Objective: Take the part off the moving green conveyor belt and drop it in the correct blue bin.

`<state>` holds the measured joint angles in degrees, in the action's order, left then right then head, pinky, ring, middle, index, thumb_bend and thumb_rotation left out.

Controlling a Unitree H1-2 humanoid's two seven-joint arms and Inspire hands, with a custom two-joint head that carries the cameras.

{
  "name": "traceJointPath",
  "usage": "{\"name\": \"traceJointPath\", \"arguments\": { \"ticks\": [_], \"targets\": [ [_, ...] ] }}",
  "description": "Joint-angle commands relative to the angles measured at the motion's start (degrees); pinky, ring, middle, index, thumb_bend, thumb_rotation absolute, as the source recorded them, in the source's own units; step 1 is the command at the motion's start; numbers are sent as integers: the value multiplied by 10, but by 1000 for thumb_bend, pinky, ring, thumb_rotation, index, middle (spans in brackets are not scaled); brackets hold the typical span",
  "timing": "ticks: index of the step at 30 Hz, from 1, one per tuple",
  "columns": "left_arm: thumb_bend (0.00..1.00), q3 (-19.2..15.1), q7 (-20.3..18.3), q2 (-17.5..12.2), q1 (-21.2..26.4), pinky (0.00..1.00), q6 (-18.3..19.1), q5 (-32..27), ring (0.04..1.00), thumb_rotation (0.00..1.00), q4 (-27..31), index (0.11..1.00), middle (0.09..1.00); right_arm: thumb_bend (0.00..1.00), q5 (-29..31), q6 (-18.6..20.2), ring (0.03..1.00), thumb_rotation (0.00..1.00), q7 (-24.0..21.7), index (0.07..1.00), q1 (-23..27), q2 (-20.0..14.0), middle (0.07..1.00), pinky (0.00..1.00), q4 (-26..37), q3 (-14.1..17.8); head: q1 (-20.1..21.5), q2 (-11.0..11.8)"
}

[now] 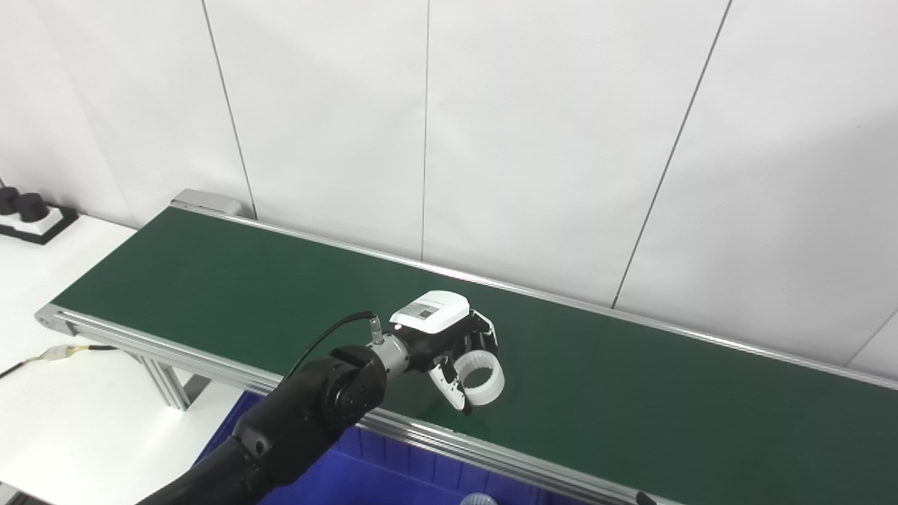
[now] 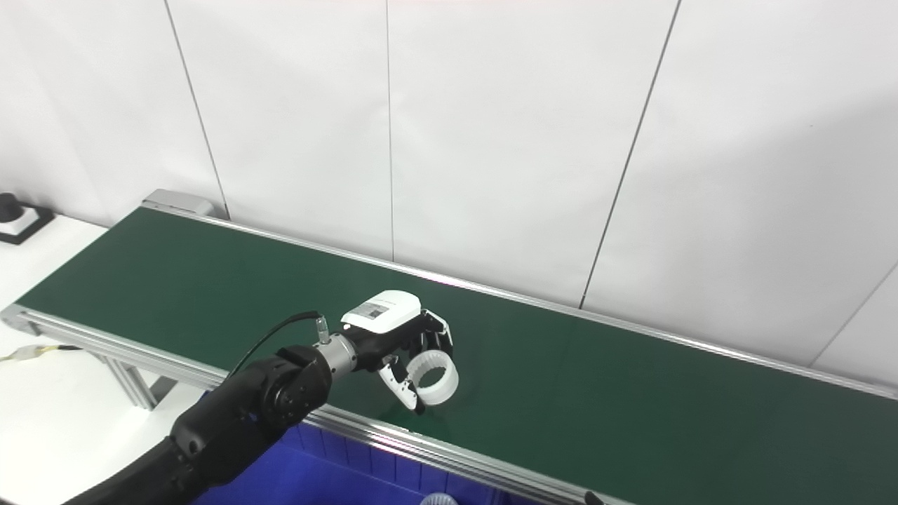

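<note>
White wall panels [image 1: 547, 133], split by thin dark seams, are filling the scene from nine o'clock to three o'clock, while a white table [image 1: 63, 393] is lying at eight o'clock, carrying a black-knobbed fixture [image 1: 28, 214].

**Around the line: wall, table and small fittings**

A white panelled wall [image 1: 547, 140] fills the background, its panels divided by thin dark seams. At the left lies a white table [image 1: 42, 407]. On its far left corner rests a black-edged tray [image 1: 38, 223] carrying two dark, rounded knobs [image 1: 29, 205]. Lower down, a thin cable with a pale connector [image 1: 57, 353] runs across the table surface. Slanted aluminium legs [image 1: 165, 382] stand on the table.
</note>
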<state>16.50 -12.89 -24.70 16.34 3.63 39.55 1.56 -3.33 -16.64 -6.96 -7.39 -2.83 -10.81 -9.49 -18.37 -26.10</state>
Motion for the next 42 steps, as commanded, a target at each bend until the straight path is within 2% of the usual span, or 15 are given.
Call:
{"name": "traceJointPath", "arguments": {
  "ticks": [1,11,12,15,17,18,19,21,22,26,27,29,36,37,42],
  "targets": [
    [502,-22,1,-12,-17,460,10,-6,467,0,68,477,506,290,10,-22,831,756,-5,918,3,0,867,773,22,2,-1,-3],
    [501,-70,-6,20,-111,362,41,-28,403,0,186,520,475,288,14,-16,833,702,-7,917,-3,-5,868,775,37,3,8,-23],
    [501,-74,-9,25,-126,361,51,-26,403,0,201,520,475,288,16,-11,833,701,-8,917,-6,-6,868,775,44,3,14,-39],
    [501,-83,-19,38,-167,326,83,-17,391,0,240,517,484,303,19,-2,834,682,-11,919,-13,-10,870,778,63,4,17,-51],
    [501,-88,-17,41,-190,319,89,-14,390,0,252,516,487,300,20,8,835,667,-13,920,-18,-13,870,781,78,5,17,-72],
    [501,-90,-18,42,-200,315,95,-12,392,0,259,514,487,296,21,14,836,648,-14,921,-20,-15,870,786,87,6,16,-93],
    [501,-91,-19,43,-207,315,99,-10,392,0,263,514,487,295,22,18,836,644,-15,921,-21,-16,870,787,92,7,16,-93],
    [501,-93,-22,44,-211,314,104,-7,394,0,267,513,486,292,23,23,836,627,-16,920,-22,-17,870,789,97,7,16,-93],
    [502,-98,-20,45,-222,318,105,-11,396,0,269,512,486,303,26,30,835,632,-16,919,-24,-19,869,788,104,10,16,-124],
    [502,-111,-16,52,-247,335,106,-21,396,0,274,512,484,351,40,45,831,667,-21,914,-27,-25,864,777,118,16,16,-134],
    [502,-114,-15,55,-252,335,108,-20,396,0,272,512,484,353,42,47,831,668,-22,914,-27,-28,864,777,120,18,12,-153],
    [502,-118,-15,59,-262,326,111,-17,400,0,265,509,489,398,47,52,826,709,-23,905,-27,-34,857,777,125,24,6,-166],
    [503,-118,0,79,-277,358,101,-24,411,0,234,506,493,445,57,61,817,735,-31,894,-22,-46,847,763,131,33,-9,-183],
    [503,-115,5,83,-280,358,101,-17,411,0,227,506,494,446,61,65,817,735,-33,894,-22,-48,847,763,133,35,-20,-196],
    [503,-112,8,96,-289,361,104,-13,411,0,204,508,496,472,71,78,819,740,-37,890,-22,-55,844,771,143,41,-26,-200]
  ]
}}
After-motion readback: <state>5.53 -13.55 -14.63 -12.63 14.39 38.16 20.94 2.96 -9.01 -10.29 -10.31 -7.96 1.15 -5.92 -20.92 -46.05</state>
